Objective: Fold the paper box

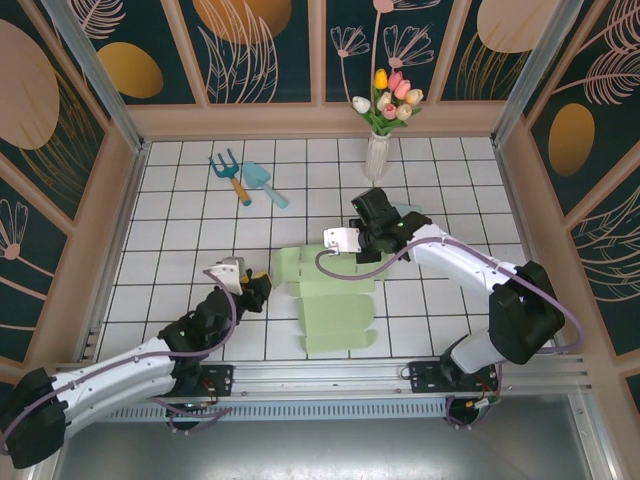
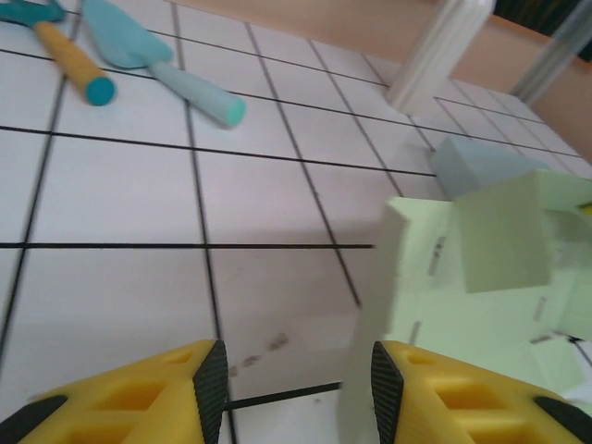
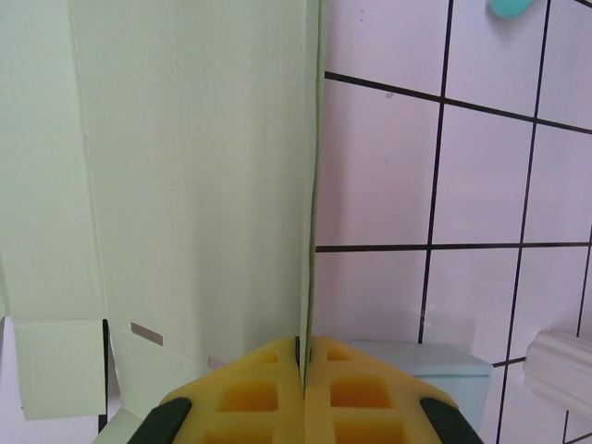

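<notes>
Nearest to us, the left gripper (image 2: 298, 393) has its yellow fingers apart, black pads facing each other over the white tiled tabletop (image 1: 180, 230). We see a raised flap of the pale green flat cardboard paper box (image 1: 335, 325) standing in the gap, just beside the right-hand pad, and nothing is clamped.

Moving out, the box lies mostly flat in the middle of the table, between the two arms, with its panels spread and a few flaps tilted up. The left gripper sits at its left edge.

On the box's far side we pick up the right gripper (image 3: 302, 370), and its fingers are pressed together on a thin upright panel of the box, the paper edge running straight out from between them. Just beside that gripper lies a pale blue block (image 1: 405, 212) on the tiles.

Further back on the left we see a small garden fork with teal tines and an orange handle (image 1: 232, 175), and a teal plastic trowel (image 1: 265, 183) right next to it. At the far wall stands a white ribbed vase of tulips (image 1: 378, 150), upright.
</notes>
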